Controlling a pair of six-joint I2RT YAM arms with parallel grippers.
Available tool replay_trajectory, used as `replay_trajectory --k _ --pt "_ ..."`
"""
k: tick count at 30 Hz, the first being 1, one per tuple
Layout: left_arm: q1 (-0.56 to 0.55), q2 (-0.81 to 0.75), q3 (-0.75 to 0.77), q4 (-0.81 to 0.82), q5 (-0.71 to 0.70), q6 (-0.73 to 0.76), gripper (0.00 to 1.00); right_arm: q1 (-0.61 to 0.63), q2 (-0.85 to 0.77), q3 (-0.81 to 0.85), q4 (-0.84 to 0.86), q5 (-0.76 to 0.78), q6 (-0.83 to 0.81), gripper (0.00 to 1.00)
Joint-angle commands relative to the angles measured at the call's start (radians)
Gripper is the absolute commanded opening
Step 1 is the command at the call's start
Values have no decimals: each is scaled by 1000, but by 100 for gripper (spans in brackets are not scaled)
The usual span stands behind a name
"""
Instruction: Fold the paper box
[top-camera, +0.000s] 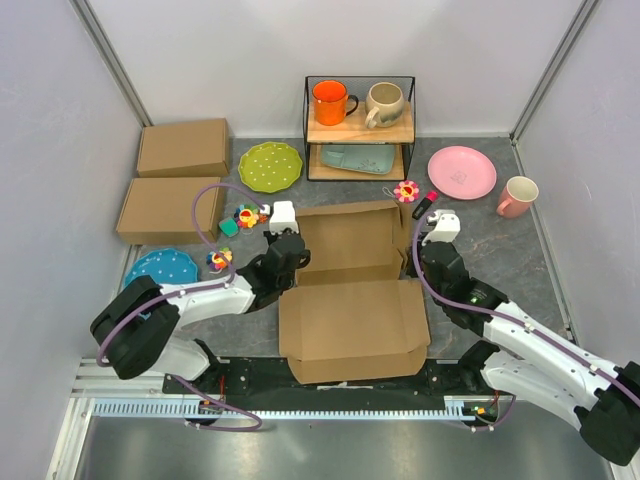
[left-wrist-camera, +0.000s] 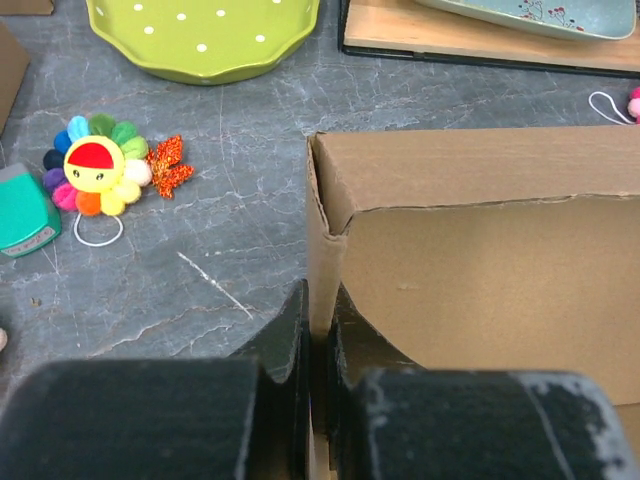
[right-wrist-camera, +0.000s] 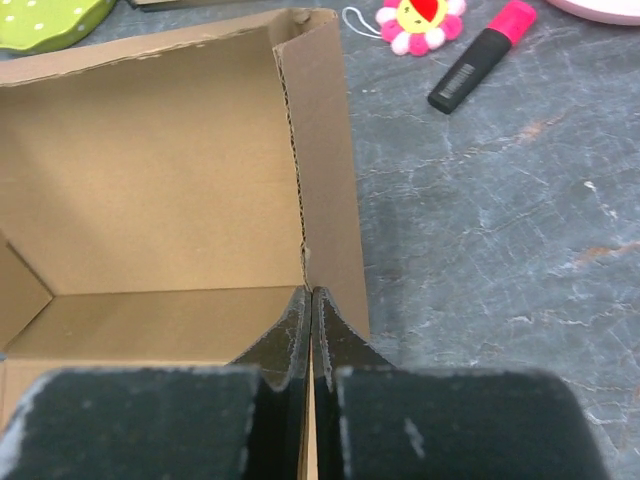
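Two hands meet the paper box (top-camera: 352, 325) from opposite sides in the overhead view. The box sits mid-counter (top-camera: 500, 250), its far half already standing as a shallow tray and its near panel lying flat toward the arm bases. The left hand (top-camera: 297, 258) is at the tray's left wall and the right hand (top-camera: 424, 250) at its right wall. Two ready-made boxes (top-camera: 180, 180) lie close together at the far left. From the left wrist, the left hand's fingers (left-wrist-camera: 292, 335) are pressed nearly together, pinching the upright left side wall at its near end. The corner ahead of them looks creased and slightly buckled, and a flower toy (left-wrist-camera: 95, 178) lies on the counter to the left. From the right wrist, the right hand's fingers (right-wrist-camera: 338, 335) are pressed together on the right side wall's near end. The tray's floor and far wall show to the left, and a pink marker (right-wrist-camera: 478, 55) lies far right. Both grips look shallow, so a wall could slip free if either arm pulls hard. Uneven pulling would likely skew the tray or drag it across the counter, since nothing pins it. The buckled left corner seems the likeliest place to tear or fold off its score line. Tipping the walls inward too soon could also jam the flaps.
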Motion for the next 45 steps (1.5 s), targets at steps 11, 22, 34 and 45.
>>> replay_trajectory --k 11,22,34,45 --pt "-6 69 27 166 -6 130 2 66 120 44 56 -141 -17 18" --pt "-6 72 -4 212 -24 161 2 61 -144 203 -76 144 -78 73" --pt "-8 29 -74 310 -11 184 2 -293 -84 162 -176 145 230 41" --pt "-8 5 -110 378 21 201 2 -427 85 -42 135 -332 160 54"
